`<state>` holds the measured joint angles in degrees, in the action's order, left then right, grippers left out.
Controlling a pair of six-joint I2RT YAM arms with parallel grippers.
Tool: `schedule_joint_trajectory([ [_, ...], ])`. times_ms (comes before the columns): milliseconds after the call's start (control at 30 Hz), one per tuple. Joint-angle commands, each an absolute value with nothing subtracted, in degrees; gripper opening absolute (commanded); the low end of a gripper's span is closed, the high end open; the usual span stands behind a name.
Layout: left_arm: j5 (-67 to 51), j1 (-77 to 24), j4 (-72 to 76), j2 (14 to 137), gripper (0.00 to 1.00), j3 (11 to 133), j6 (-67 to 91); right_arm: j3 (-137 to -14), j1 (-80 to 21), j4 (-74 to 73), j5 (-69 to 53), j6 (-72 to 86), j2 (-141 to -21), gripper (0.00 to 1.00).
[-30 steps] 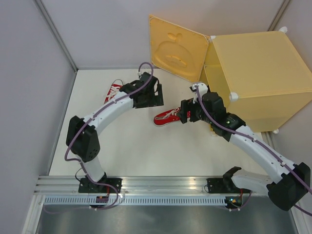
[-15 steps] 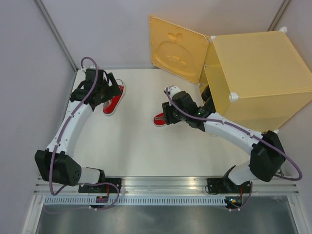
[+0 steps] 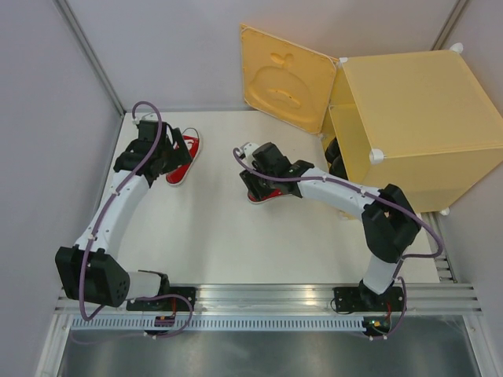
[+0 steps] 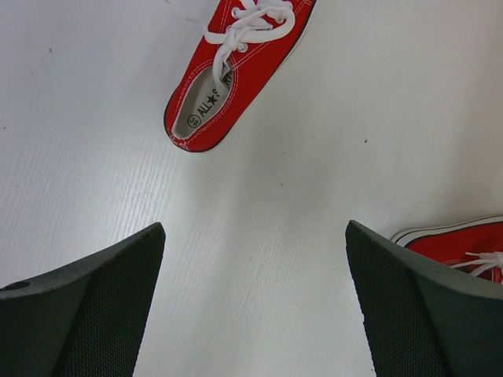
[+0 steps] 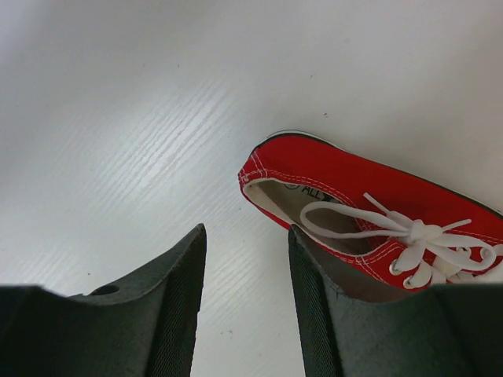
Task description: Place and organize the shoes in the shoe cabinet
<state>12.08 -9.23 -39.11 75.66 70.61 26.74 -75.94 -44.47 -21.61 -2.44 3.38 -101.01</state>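
Both arms have swung left in the last second: the right one has quit the cabinet's front and reached back across the surface [image 3: 212, 236], the left one has gone out to the far-left corner, and the right fingers have drawn in on the way. Nearest us, the right hand [image 5: 245, 230] hangs low over the nearer red sneaker [image 5: 354, 188]. Its fingers are only partly apart, with bare surface showing in the gap, so nothing is gripped. One finger sits right at the heel collar, which reads to me as lining up a pinch on the heel rim, the firmest hold on a soft canvas shoe. That sneaker rests on its sole mid-surface, heel toward the hand. Further out, the left hand [image 4: 255, 228] is spread wide and empty, just short of the farther red sneaker [image 3: 185, 161], which lies flat near the left wall. I'd say the wide spread suits a grab across the shoe's body. Each arm takes the shoe on its own side, sensibly, so they needn't cross. At the back right stands the shoe cabinet [image 3: 409, 110], its door [image 3: 287, 75] swung fully aside so the mouth stays free for loading. What look like the black dress shoes [image 3: 335, 153] show dark at that mouth, too shadowed to be sure, and both red ones are not yet in
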Motion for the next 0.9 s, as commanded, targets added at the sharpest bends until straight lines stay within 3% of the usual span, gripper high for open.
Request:
schedule_joint_trajectory([
  [0,14.1,-9.2,-37.0,75.0,0.98,70.8,24.3,-78.5,-44.6,-23.0,-4.4,-2.4,-103.2,0.52],
  [867,14.3,-9.1,-36.8,75.0,0.97,70.3,24.3,-80.7,-44.5,-23.9,-0.9,-9.8,-105.4,0.54],
])
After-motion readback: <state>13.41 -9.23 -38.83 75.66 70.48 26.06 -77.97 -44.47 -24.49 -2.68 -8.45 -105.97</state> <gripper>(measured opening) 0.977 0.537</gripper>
